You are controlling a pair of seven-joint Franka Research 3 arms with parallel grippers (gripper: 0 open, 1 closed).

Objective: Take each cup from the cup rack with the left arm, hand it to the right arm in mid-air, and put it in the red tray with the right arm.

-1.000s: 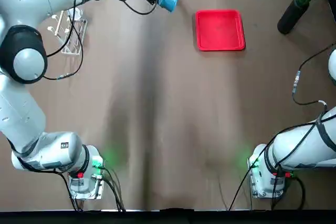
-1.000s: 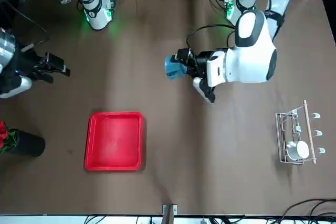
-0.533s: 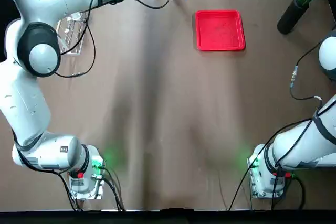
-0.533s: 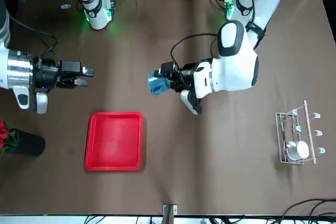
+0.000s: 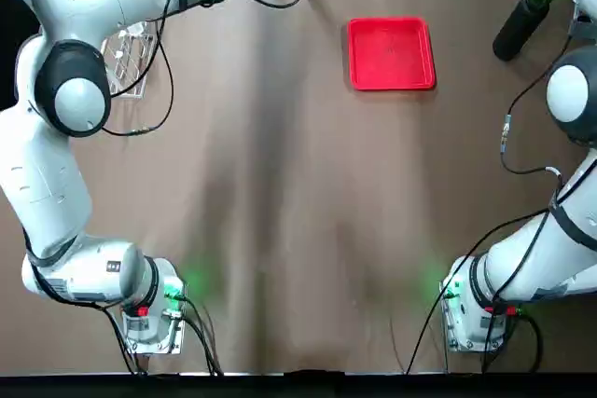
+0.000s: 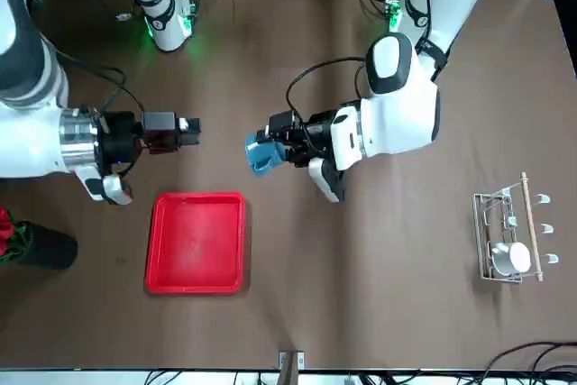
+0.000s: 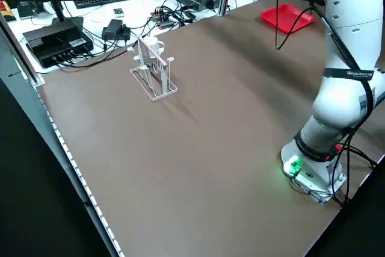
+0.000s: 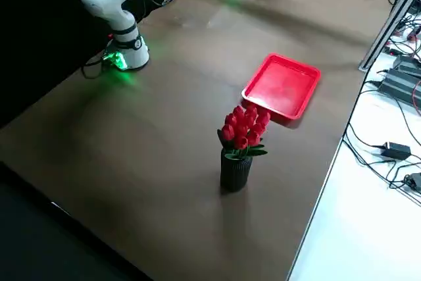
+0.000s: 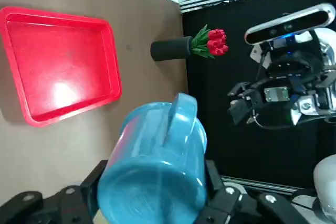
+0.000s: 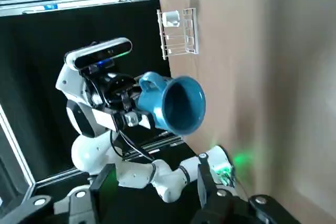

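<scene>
Blue cup point(image 9: 152, 187): one, held in mid-air between the jaws of the left gripper point(image 9: 157, 167), which are clamped on its body; mouth turned out beyond the fingertips, handle point(image 9: 181, 121) unheld.

Right gripper point(image 10: 156, 169): jaws apart, nothing between them; aimed across the gap at the cup, whose mouth is seen ahead of the fingertips, well apart from them.

Step in hand, as judged: the mid-air handover. The cup is best kept steady in the left jaws while the right jaws are brought in slowly, lined up so that the exposed wall is straddled; handle and left fingers are to be avoided. A firm hold should be secured on the right before the left jaws are parted, then drawn straight back. With an early release, the cup may be dropped; with a crooked approach, it may be knocked or twisted.

Red tray point(image 6: 196, 288): on the table, below and to one side of both pairs of jaws; to be filled afterwards.

White cup point(image 6: 511, 258): on the rack point(image 6: 531, 223), well apart from either gripper's jaws.
</scene>
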